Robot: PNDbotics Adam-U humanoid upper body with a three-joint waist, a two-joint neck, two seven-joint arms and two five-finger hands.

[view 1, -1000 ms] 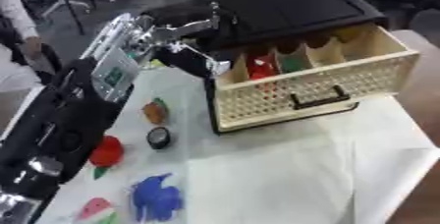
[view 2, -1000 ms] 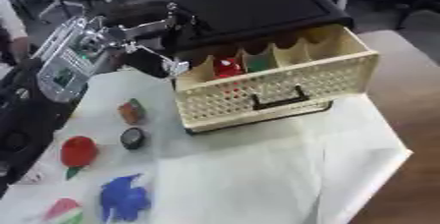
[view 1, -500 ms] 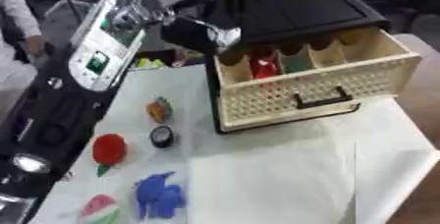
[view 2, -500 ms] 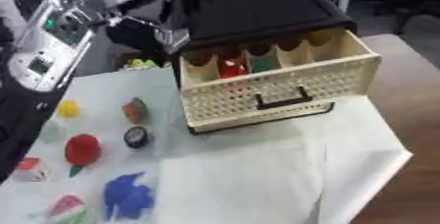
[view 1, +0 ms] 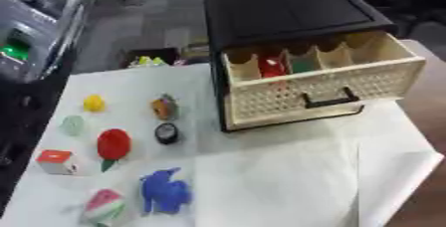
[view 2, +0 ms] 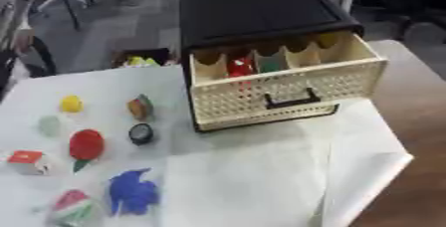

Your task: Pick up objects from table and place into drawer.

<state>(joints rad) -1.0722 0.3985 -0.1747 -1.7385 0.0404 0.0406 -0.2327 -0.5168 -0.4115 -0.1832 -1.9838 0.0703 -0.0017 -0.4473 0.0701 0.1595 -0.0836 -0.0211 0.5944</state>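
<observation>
One open drawer (view 1: 322, 89); two items inside (view 1: 285, 65); eight small objects on table (view 1: 113, 144).

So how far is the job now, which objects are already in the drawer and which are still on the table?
Done: a red item and a green item sit in compartments of the open drawer.

In hand: nothing; the robot hand in view is empty.

Left on the table: yellow ball, pale green piece, orange-and-green toy, small black round thing, red toy, red-topped cube, blue toy, watermelon slice.
</observation>
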